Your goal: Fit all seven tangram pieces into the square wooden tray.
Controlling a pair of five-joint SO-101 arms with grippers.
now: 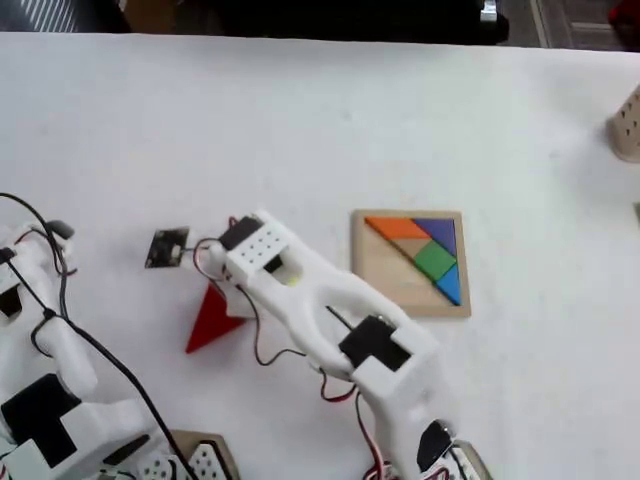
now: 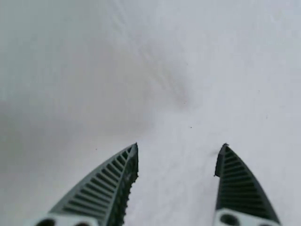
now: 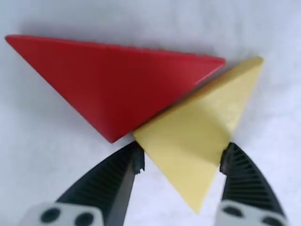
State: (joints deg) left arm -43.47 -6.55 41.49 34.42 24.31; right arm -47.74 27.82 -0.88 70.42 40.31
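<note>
The square wooden tray (image 1: 385, 295) sits right of the middle of the high view. It already has an orange parallelogram (image 1: 397, 228), a purple triangle (image 1: 440, 232), a green square (image 1: 434, 260) and a blue triangle (image 1: 450, 284) along its upper right side. The red triangle (image 3: 113, 84) and the yellow triangle (image 3: 197, 136) lie touching each other on the bench (image 1: 300, 120), left of the tray. The right gripper (image 3: 181, 157) hangs over the yellow triangle with its fingers (image 3: 117, 183) apart, one on each side. To do this well, I think it should squeeze only the yellow one, hold two flat edges, and lift straight up so the red one does not get dragged. The left gripper (image 2: 178, 148) is over bare bench, fingers apart, holding nothing.
</note>
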